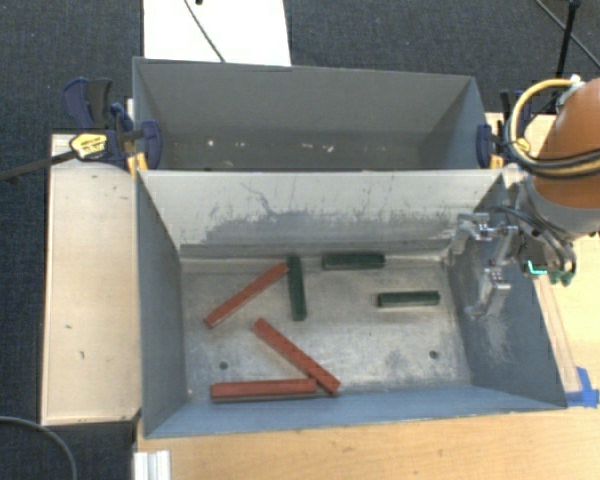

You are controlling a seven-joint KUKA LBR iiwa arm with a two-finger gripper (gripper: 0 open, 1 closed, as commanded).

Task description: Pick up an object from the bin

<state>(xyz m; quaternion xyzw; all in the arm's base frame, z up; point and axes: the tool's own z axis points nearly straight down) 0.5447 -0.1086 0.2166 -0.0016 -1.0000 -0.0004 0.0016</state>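
six flat bars lying loose and well spread on the floor of the grey bin [310, 208], no heap, probably kept off the rim by the sloped walls. three red-brown bars: one tilted at left-centre [245, 295], one diagonal [296, 356], meeting at its lower end a third [264, 391] laid along the near wall. three green ones: an upright green bar [296, 288] just beside the tilted one's upper end, perhaps touching; a back green bar [353, 261] near the far wall; a lone dark green bar [408, 299] at right-centre, apart from the rest.

gripper [483, 286] pointed down at the bin's right side, close to the sloped right wall, below the orange wrist cover. cannot tell how far open from this angle. carries nothing visible. nearest thing: the lone dark green bar, near on its left, clear on all sides, so judged the easiest pick. no bar lifted yet.
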